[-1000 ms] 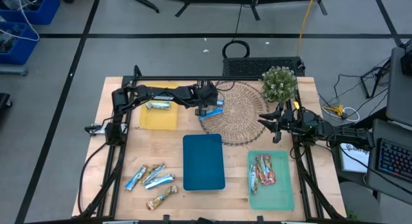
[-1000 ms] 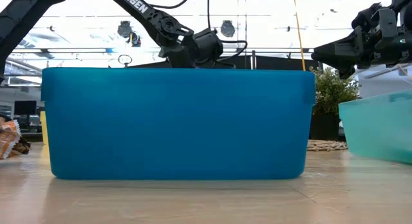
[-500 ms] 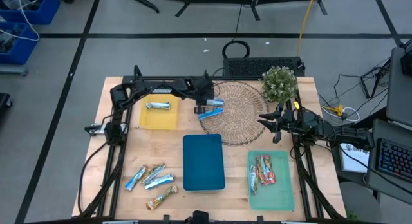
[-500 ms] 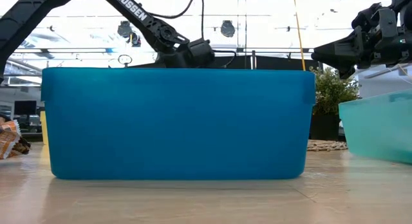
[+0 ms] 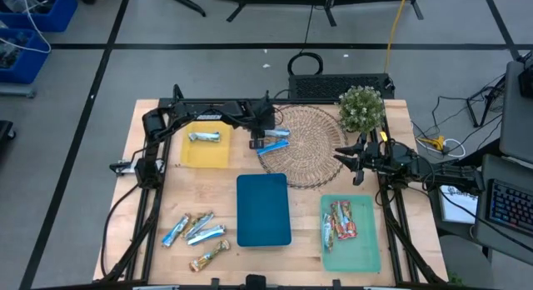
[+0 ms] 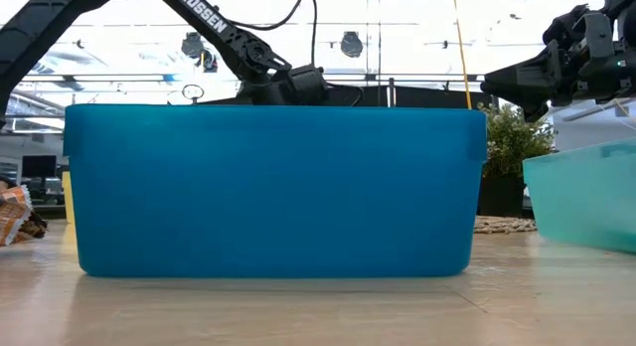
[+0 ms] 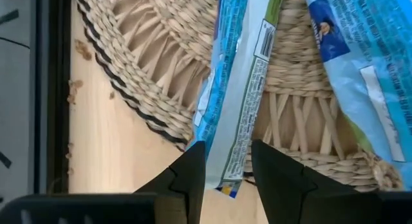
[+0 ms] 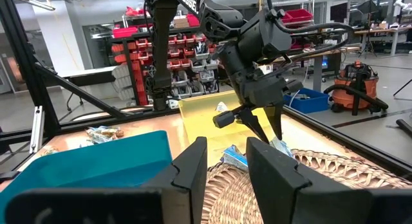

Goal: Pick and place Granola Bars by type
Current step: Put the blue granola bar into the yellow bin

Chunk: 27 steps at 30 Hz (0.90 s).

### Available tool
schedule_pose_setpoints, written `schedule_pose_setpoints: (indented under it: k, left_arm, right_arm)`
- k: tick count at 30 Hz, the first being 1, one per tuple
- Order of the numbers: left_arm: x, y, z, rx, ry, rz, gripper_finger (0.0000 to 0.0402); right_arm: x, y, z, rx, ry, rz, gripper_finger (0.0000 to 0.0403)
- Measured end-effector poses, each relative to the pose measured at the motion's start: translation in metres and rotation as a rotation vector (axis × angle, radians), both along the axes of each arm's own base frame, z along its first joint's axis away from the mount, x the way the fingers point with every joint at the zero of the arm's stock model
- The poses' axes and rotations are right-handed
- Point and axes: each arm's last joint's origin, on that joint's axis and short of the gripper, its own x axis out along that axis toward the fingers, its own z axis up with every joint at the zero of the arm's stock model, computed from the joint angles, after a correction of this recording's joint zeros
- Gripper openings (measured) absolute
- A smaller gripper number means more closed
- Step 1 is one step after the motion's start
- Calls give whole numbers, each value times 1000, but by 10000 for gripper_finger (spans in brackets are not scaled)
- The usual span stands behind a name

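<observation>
Two blue-and-silver Granola Bars lie on the left edge of the round woven mat (image 5: 312,146). The farther bar (image 5: 278,132) has its left end between the fingers of my open left gripper (image 5: 260,142), which slants down at it. The nearer bar (image 5: 271,148) lies beside it. One silver bar (image 5: 204,137) lies in the yellow tray (image 5: 205,154), and red ones (image 5: 341,219) lie in the green tray (image 5: 351,252). Several loose bars (image 5: 194,229) lie at the near left. My right gripper (image 5: 340,155) waits open and level at the mat's right edge. My left gripper has its two fingertips (image 7: 195,165) on either side of the bar's seam end (image 7: 228,179), which sticks out past the mat's rim. The fingers slant down from the table's left and lie along the bar. Whether they touch the wrapper, I cannot tell.
An empty blue tray (image 5: 264,209) stands at the table's middle and fills the low view (image 6: 268,187), hiding the left gripper there. A small potted plant (image 5: 361,109) stands at the far right. Bare wood lies between the trays.
My left arm has barely moved sideways, and its gripper has sunk a little and rolled about its wrist. The gap between its fingers looks unchanged. The two blue bars on the mat have stayed where they were.
</observation>
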Motion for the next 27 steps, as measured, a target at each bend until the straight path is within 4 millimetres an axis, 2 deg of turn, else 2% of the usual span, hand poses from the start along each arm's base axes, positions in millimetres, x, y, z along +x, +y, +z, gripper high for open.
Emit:
schedule_pose_setpoints:
  k: [15,21,27]
  left_arm:
    - [-3,-3,-2,-97,7,67,131]
    - [-4,-7,-3,-192,-4,34,131]
    - [-4,-7,-3,-197,-5,41,131]
  right_arm:
    - [0,0,0,0,0,0,100]
    - [0,0,0,0,0,0,100]
    - [0,0,0,0,0,0,100]
